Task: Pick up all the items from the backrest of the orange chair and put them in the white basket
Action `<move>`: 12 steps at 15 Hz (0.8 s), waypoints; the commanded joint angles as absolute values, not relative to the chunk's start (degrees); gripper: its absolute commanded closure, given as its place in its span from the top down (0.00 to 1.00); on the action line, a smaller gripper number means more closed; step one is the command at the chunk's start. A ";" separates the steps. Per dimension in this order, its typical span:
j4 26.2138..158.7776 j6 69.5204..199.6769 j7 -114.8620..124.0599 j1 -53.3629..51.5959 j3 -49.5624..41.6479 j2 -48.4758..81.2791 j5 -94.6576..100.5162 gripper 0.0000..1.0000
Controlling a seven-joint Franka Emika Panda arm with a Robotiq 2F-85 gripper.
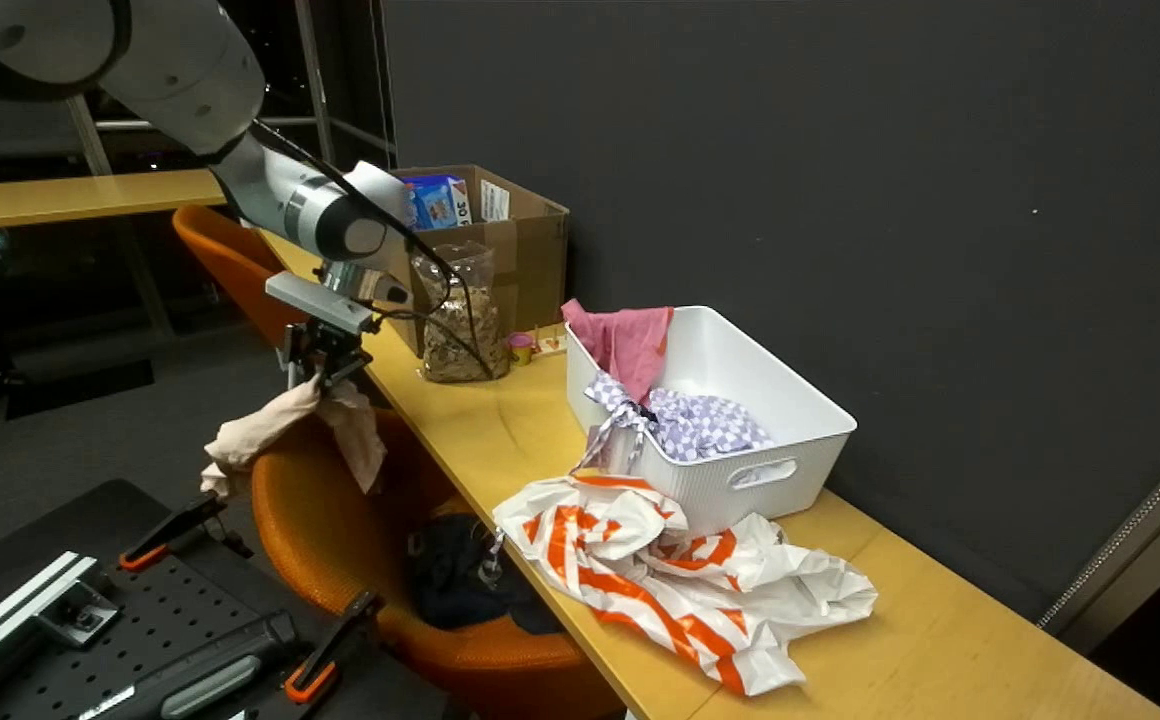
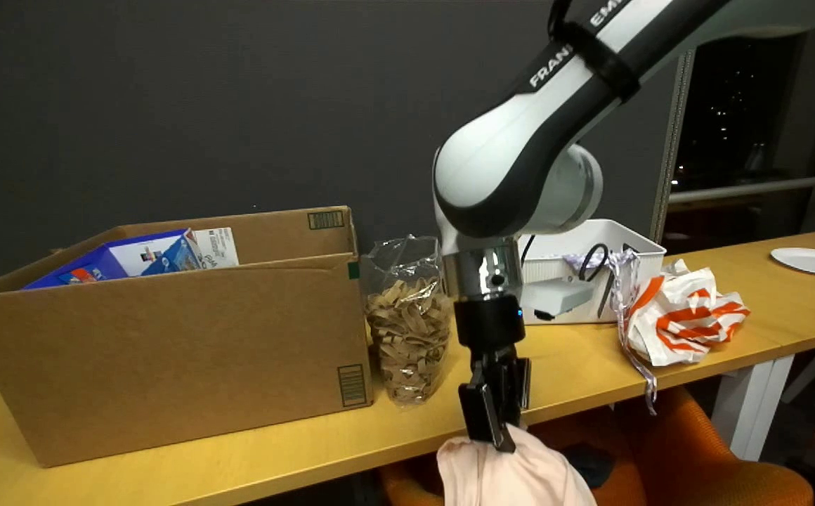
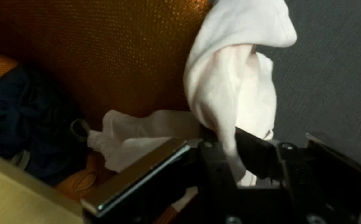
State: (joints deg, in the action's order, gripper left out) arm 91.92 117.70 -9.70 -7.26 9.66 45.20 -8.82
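A pale pink cloth (image 1: 258, 428) drapes over the backrest of the orange chair (image 1: 315, 520); it also shows in an exterior view (image 2: 513, 478) and the wrist view (image 3: 230, 68). My gripper (image 1: 316, 380) is at the top of the backrest, shut on a fold of this cloth; in the wrist view the fold runs between the fingers (image 3: 224, 140). The white basket (image 1: 810, 470) stands on the table with a pink cloth (image 1: 630, 345) over its rim and a purple-white checkered cloth (image 1: 705, 425) inside, straps hanging out. A dark blue item (image 3: 34, 124) lies on the chair seat.
A crumpled white-orange bag (image 1: 680, 600) lies in front of the basket. A cardboard box (image 2: 168, 351) and a clear bag of brown shreds (image 2: 407, 337) stand along the table (image 1: 500, 430). A black board (image 1: 170, 600) with clamps is near the chair.
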 commanded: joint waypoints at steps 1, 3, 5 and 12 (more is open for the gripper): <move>100.18 122.28 -7.56 -6.86 7.28 33.27 -5.30 0.04; 102.35 124.13 -6.72 -5.99 5.76 28.43 -3.82 0.04; 103.28 124.28 -6.52 -4.45 3.81 24.38 -2.60 0.04; 95.13 123.98 -8.59 3.92 -2.61 25.90 -0.25 0.04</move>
State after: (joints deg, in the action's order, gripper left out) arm 98.85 123.02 -7.62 1.31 -1.17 23.21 -1.22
